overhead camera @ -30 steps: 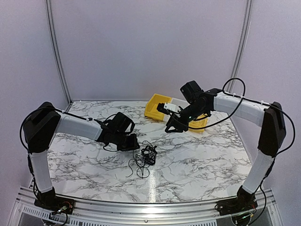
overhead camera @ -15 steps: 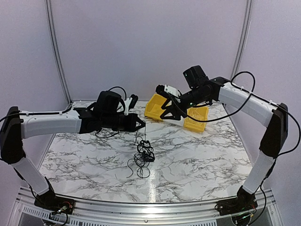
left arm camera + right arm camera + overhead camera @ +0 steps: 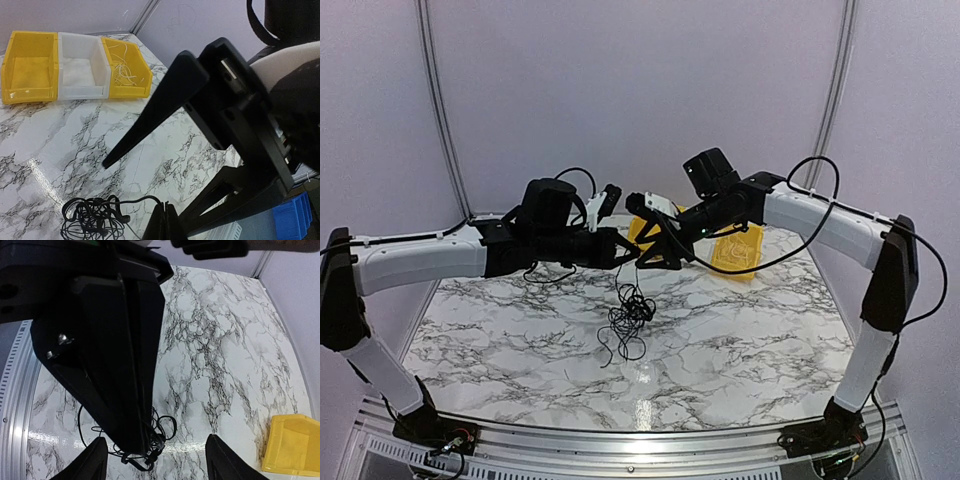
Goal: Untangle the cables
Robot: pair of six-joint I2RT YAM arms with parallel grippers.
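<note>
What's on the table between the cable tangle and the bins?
Nothing: bare marble table between the cables and the bins, clearest in the left wrist view. The right end effector only hangs in the air above that stretch.

I am working in what looks like a robotics lab test cell, not a home or a shop. The white table with black marble pattern (image 3: 750, 340) is closed in on three sides by plain pale wall panels (image 3: 640, 90) held between thin metal posts (image 3: 438, 110). The white-and-black left robot arm (image 3: 420, 262) and the right robot arm (image 3: 820, 225) rise from a ribbed aluminium rail (image 3: 620, 445) at the near edge. At the far side stands a row of small plastic sorting bins: a yellow bin (image 3: 27, 67), a white bin (image 3: 82, 65) and a second yellow bin (image 3: 125, 62). Past the table edge I see blue stacking bins (image 3: 295, 220).
</note>
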